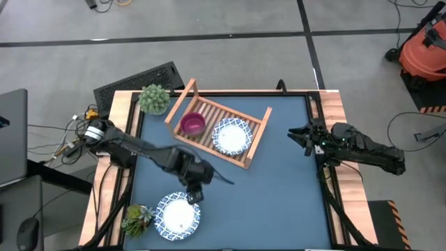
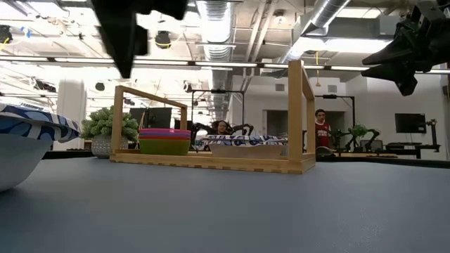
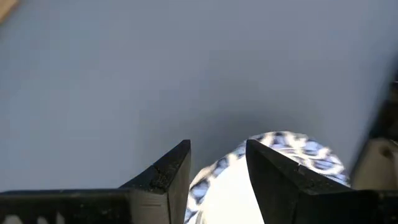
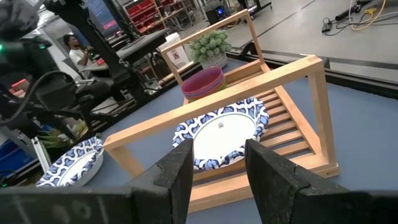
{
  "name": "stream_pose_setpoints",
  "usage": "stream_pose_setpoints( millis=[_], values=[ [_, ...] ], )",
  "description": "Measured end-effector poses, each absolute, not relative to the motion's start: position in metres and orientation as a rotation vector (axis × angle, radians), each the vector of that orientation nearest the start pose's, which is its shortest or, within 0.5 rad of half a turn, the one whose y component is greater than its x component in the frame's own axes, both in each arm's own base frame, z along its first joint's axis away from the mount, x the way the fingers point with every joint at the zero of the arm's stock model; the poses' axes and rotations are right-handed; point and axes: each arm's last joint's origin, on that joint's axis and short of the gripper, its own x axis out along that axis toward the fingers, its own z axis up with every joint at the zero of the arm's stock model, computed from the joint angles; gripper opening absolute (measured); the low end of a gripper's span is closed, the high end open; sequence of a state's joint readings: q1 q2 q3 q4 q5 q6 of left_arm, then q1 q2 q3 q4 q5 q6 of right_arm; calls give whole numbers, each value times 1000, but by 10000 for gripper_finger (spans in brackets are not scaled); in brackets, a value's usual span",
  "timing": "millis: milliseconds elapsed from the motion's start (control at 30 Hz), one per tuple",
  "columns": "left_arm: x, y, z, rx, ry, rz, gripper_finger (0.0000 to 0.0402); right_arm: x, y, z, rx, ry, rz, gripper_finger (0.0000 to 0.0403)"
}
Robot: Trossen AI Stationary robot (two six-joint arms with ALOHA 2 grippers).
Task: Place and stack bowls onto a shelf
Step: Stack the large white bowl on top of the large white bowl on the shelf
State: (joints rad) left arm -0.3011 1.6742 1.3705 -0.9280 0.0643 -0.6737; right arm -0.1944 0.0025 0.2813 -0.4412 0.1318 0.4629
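Observation:
A white bowl with a blue patterned rim [image 1: 178, 216] rests on its base on the blue table near the front left; it shows in the left wrist view as the bowl [image 3: 292, 149] beyond my fingers. My left gripper [image 1: 195, 197] hangs open just above its far right rim, pointing steeply down, holding nothing [image 3: 217, 146]. On the wooden slatted shelf [image 1: 207, 139] sit a stack of small bowls with magenta on top [image 1: 193, 124] and a second white patterned bowl [image 1: 231, 136]. My right gripper [image 1: 293, 134] waits open at the right edge, aimed at the shelf [image 4: 217, 149].
A potted plant [image 1: 153, 99] stands at the shelf's far left end, and another plant [image 1: 137, 218] sits just left of the bowl on the table. The blue mat between the shelf and the right arm is bare. People are in the room beyond the table.

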Motion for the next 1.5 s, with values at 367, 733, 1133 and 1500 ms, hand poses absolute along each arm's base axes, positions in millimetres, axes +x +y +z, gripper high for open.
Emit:
stream_pose_setpoints(
  millis=[367, 733, 1133, 1500],
  values=[
    [277, -143, 254, -581, 1474, 354, 138, 68, -17, 214, 463, 85, -357, 171],
    [254, -169, 239, -706, 1470, 522, 138, 68, -17, 214, 463, 84, -357, 171],
    [238, -173, 213, -640, 1519, 558, 138, 68, -17, 214, 463, 77, -356, 171],
    [240, -174, 196, -729, 1515, 493, 137, 68, -17, 214, 473, 75, -357, 171]
  ],
)
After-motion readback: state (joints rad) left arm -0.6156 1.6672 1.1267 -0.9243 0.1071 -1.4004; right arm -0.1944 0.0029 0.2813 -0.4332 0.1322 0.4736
